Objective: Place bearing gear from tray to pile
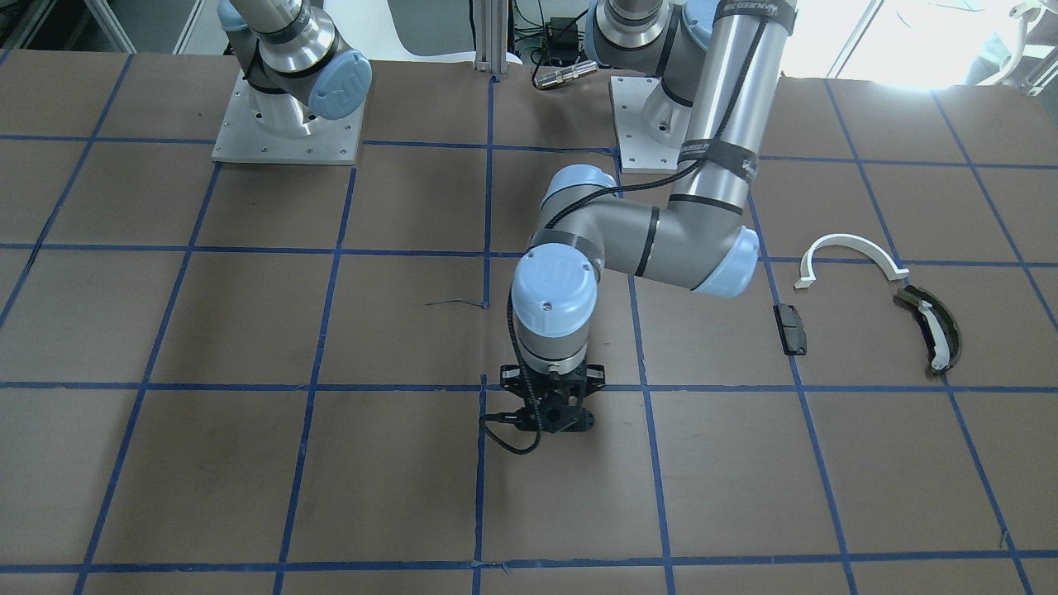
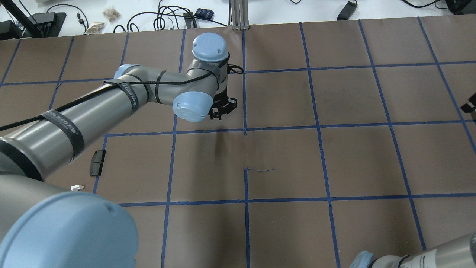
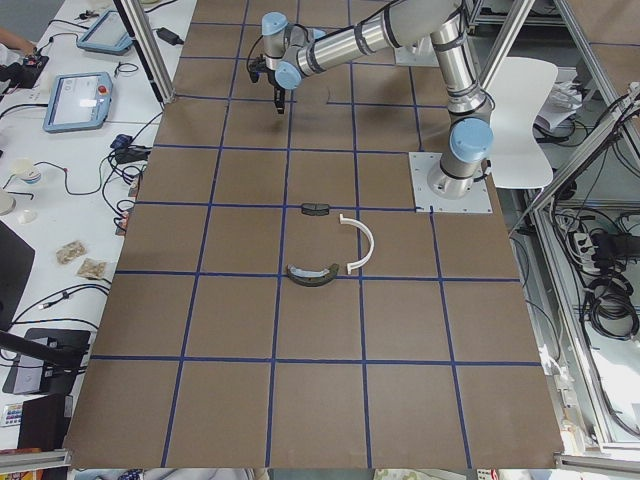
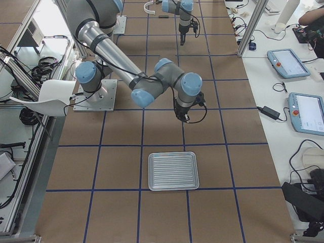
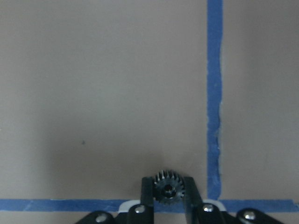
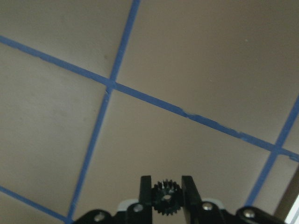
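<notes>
In the left wrist view my left gripper point(image 5: 168, 182) is shut on a small dark toothed bearing gear point(image 5: 168, 190), above brown paper beside a blue tape line. It hangs over the table's middle point(image 1: 545, 417), well apart from the pile: a white half-ring arc point(image 1: 851, 252), a dark olive curved piece point(image 1: 930, 326) and a black block point(image 1: 791, 328). My right gripper point(image 6: 166, 184) is also shut on a small dark gear point(image 6: 166, 198). It hovers a little beyond the ribbed silver tray point(image 4: 173, 170), which looks empty.
The table is brown paper with a blue tape grid point(image 1: 488, 248). The arm bases point(image 1: 285, 124) stand at the robot's edge. Cables and tablets point(image 4: 288, 61) lie on the white bench beyond the table. An aluminium post point(image 2: 240, 15) stands at the far edge.
</notes>
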Controlling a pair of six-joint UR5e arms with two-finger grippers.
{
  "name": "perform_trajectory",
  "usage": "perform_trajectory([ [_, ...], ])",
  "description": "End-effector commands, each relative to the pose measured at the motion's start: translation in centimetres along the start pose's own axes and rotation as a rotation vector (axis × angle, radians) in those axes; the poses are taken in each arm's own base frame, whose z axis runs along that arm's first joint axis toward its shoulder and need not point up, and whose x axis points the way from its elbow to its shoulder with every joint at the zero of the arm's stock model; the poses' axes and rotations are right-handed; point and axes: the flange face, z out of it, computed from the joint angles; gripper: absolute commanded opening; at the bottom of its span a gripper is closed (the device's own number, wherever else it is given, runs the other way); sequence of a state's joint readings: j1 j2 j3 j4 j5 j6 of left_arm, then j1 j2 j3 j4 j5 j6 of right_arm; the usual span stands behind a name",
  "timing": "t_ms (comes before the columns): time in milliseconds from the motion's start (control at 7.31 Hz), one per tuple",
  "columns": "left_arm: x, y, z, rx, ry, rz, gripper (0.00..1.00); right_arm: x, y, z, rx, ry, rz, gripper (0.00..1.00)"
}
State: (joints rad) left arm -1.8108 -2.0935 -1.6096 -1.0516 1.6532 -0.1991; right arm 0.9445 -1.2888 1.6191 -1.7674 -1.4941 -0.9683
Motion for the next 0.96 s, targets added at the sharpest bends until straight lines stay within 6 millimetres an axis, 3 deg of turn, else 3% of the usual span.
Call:
perform_trajectory([
  [0, -11.5, -0.7, -4.0, -0.060, -0.010, 0.039, 0.00, -15.2, -10.2, 2.1, 0.017, -0.055, 0.245, 0.17],
  [137, -19.0, -0.4, -5.0, -0.102, -0.027, 0.088, 0.00, -21.8, -13.8, 3.2, 0.064, -0.040, 0.337, 0.17],
  [274, -26.0, 0.5, -6.2, -0.104, -0.054, 0.136, 0.00, -28.0, -15.9, 5.4, 0.042, -0.041, 0.369, 0.17],
  [410, -32.0, 1.5, -6.9, -0.096, -0.039, 0.202, 0.00, -33.0, -17.3, 7.3, 0.068, -0.032, 0.457, 0.17],
  [547, -37.3, 3.2, -5.7, -0.120, 0.002, 0.186, 0.00, -38.2, -18.5, 10.0, 0.114, -0.029, 0.508, 0.19],
  [684, -41.7, 5.9, -3.1, -0.130, 0.095, 0.199, 0.00, -43.8, -19.3, 13.4, 0.135, -0.035, 0.548, 0.20],
  [821, -45.9, 8.9, 0.0, -0.134, 0.136, 0.188, 0.00, -47.7, -19.1, 16.8, 0.129, 0.040, 0.612, 0.21],
])
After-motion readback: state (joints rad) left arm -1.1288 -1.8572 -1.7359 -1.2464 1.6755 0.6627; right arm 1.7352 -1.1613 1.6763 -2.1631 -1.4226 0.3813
